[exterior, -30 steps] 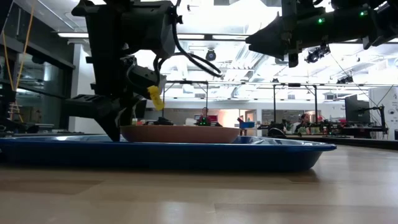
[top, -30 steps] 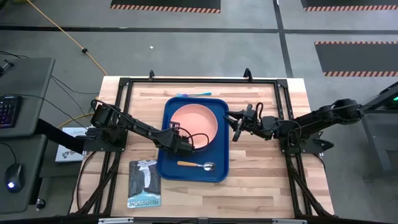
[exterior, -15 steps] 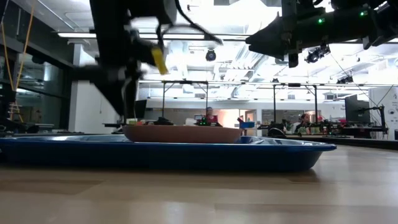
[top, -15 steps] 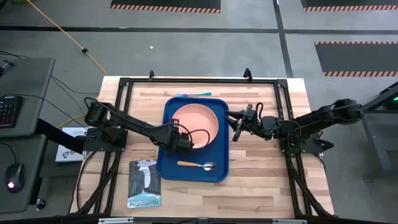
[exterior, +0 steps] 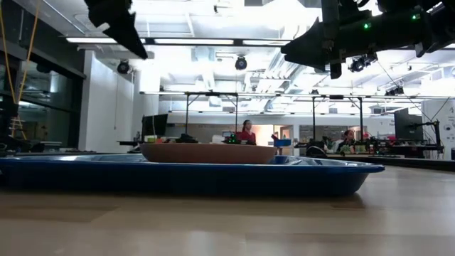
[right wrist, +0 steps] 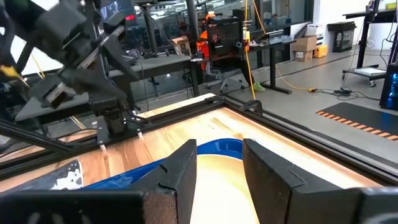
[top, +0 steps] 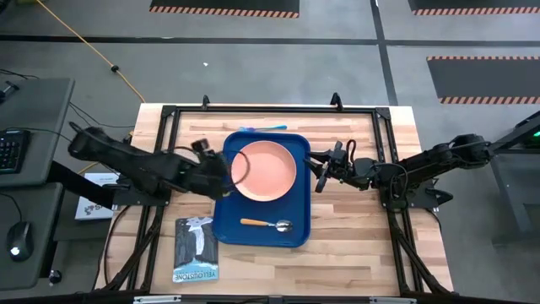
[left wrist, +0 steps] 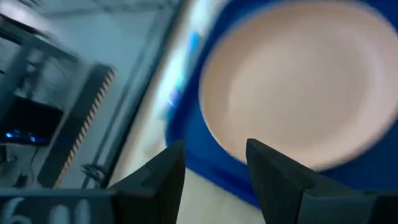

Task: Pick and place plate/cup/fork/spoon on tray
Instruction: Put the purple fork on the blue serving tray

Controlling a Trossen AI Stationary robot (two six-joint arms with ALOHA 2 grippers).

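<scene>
The salmon-pink plate (top: 264,171) lies on the far half of the blue tray (top: 253,236). The orange-handled spoon (top: 266,224) lies on the tray's near half. The light-blue fork (top: 263,127) rests on the table just beyond the tray's far rim. No cup shows in any view. My left gripper (top: 226,171) hangs open and empty, high over the tray's left rim, and looks down on the plate (left wrist: 298,81). My right gripper (top: 319,175) is open and holds still in the air beside the tray's right rim, pointing level across the tray (right wrist: 217,148).
A grey-blue booklet (top: 196,249) lies on the table at the near left of the tray. A black metal frame (top: 270,108) runs around the tabletop. Bare wood lies right of the tray. People show in the room far behind the table.
My left gripper has risen from the tray's left part beside the plate, drawn back toward the table's left edge and rolled about its own line. In the low view it has climbed to the picture's top. Plate, spoon and fork have stayed in place.
</scene>
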